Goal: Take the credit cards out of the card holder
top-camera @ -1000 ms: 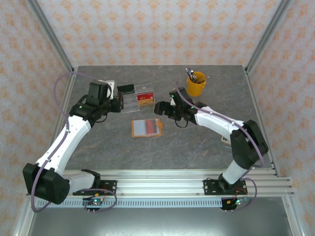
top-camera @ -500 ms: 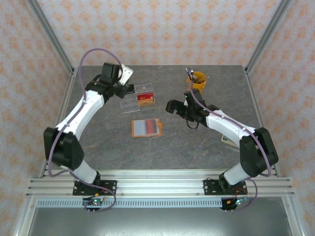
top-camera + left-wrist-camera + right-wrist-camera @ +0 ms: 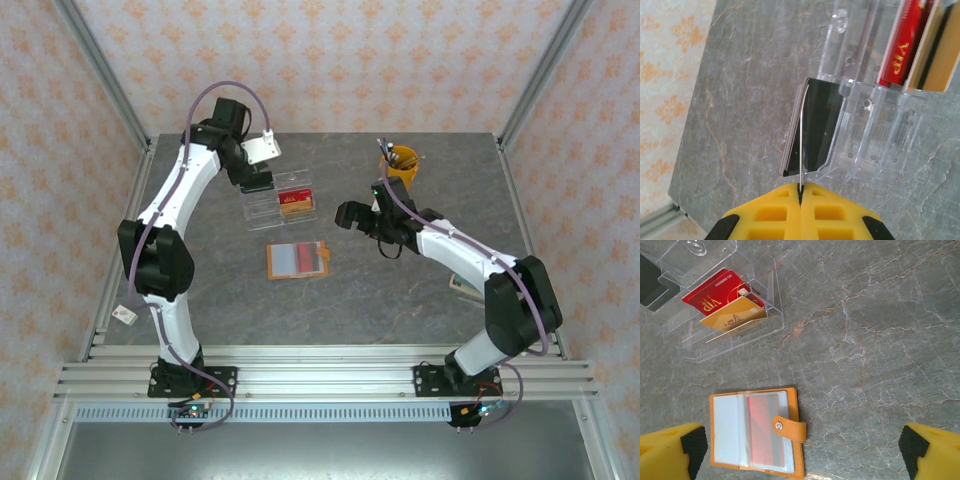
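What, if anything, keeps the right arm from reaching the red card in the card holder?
Probably yes, little does. The right claw hangs open near the open card holder, nothing between them. The red card sits in a clear sleeve with the snap strap over its edge, so pinching it may be awkward.

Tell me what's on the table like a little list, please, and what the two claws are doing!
Card holder: open on the table, red card in its sleeve
Clear tray: holds red VIP card, gold card, black cards
Left gripper: shut on a thin card, edge-on beside the black cards
Right gripper: open, holding nothing
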### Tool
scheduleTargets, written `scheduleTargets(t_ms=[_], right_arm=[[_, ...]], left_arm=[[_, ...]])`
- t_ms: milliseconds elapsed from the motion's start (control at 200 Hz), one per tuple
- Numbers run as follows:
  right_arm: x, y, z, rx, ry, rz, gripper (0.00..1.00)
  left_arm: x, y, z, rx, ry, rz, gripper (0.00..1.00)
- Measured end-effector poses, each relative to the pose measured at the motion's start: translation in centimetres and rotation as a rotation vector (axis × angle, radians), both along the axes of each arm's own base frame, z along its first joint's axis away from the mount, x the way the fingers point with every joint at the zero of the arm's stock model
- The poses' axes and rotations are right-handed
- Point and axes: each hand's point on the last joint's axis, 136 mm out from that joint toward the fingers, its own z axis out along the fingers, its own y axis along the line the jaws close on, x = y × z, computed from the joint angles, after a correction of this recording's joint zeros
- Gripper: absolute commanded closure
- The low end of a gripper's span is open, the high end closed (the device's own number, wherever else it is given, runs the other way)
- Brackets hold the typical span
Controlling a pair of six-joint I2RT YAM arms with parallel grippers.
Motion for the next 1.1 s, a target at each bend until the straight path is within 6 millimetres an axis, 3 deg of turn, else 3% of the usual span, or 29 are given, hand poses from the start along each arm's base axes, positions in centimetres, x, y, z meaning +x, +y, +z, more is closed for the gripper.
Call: scheduleTargets(t_ms=[240, 425, 1101], right_arm=[[0.3, -0.1, 0.2, -0.009, -0.003, -0.011, 0.00], [0.4, -0.2, -0.3, -0.018, 0.007, -0.019, 0.01], [0.4, -0.3, -1.6, -0.033, 0.046, -0.029, 0.03]], left_arm=[[1.3, -0.5, -0.5, 0.049, 0.040, -0.113, 1.00], [1.4, -0.4, -2.6, 0.072, 0.105, -0.135, 1.00], [2.3, 0.3, -4.7, 0.117, 0.138, -0.113, 1.00]])
